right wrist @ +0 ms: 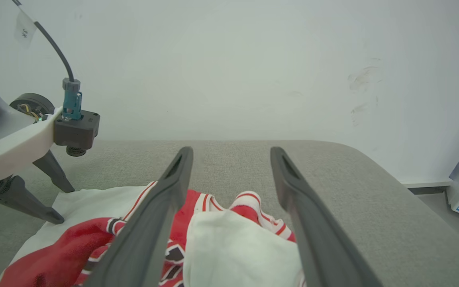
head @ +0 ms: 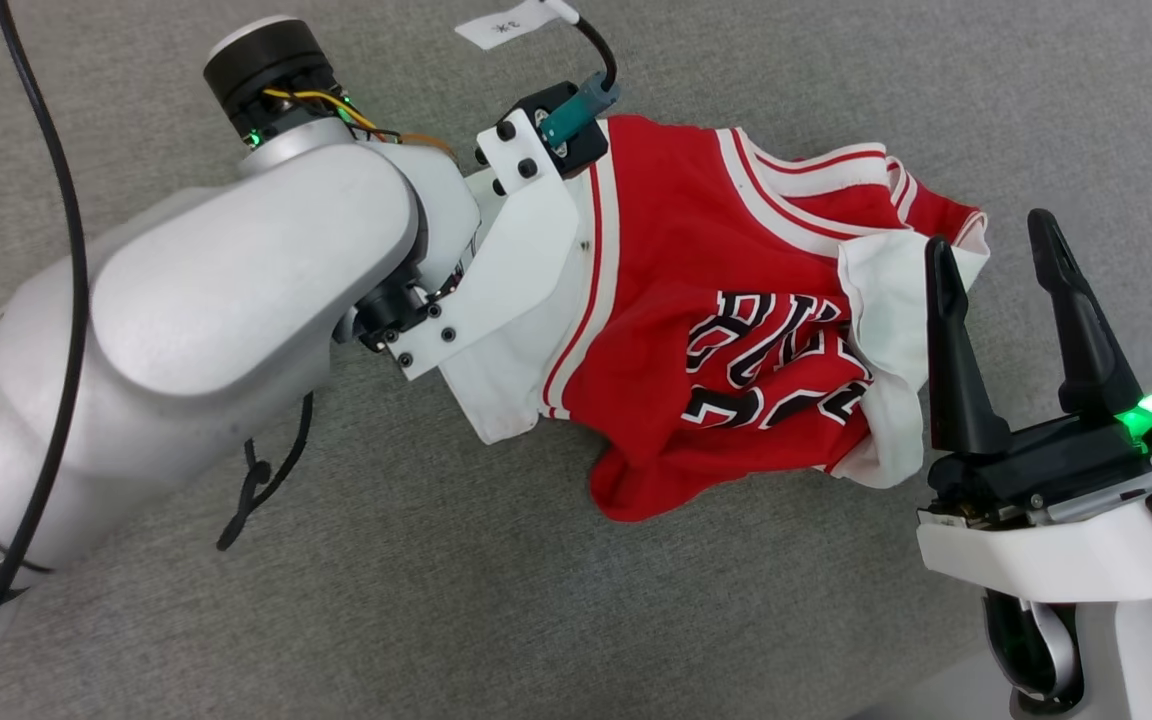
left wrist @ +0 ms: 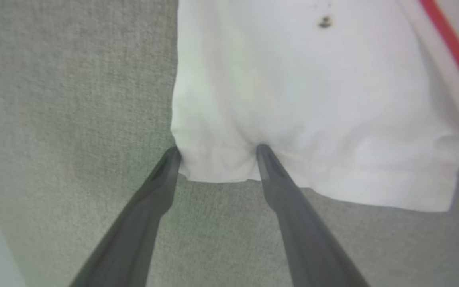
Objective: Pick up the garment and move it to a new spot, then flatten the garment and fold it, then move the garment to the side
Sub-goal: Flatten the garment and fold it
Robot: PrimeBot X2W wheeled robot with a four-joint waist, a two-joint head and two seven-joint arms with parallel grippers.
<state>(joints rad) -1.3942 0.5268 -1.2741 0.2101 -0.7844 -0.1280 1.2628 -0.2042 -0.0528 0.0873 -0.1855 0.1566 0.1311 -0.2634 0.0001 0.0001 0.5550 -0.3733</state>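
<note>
Here we have the grey worktop (head: 496, 600), and across its middle lies the garment (head: 676, 290), crumpled, lettering creased, so we judge the flattening is not yet done. Our left arm (head: 206, 310) reaches low over the garment's left edge, likely because the flat white sleeve (left wrist: 293, 99) there offers a clean hem. The right gripper (head: 988, 235) hovers at the opposite side, over the other sleeve (head: 886, 300), fingers (head: 951, 360) spread wide and holding nothing. We reckon it is placed for a matching pinch. Down at the left gripper (left wrist: 218, 151), the fingers are apart, tips straddling the hem corner, just above the cloth and not closed on it. Smallest of all is a dark speck (left wrist: 325, 22) on that sleeve.
</note>
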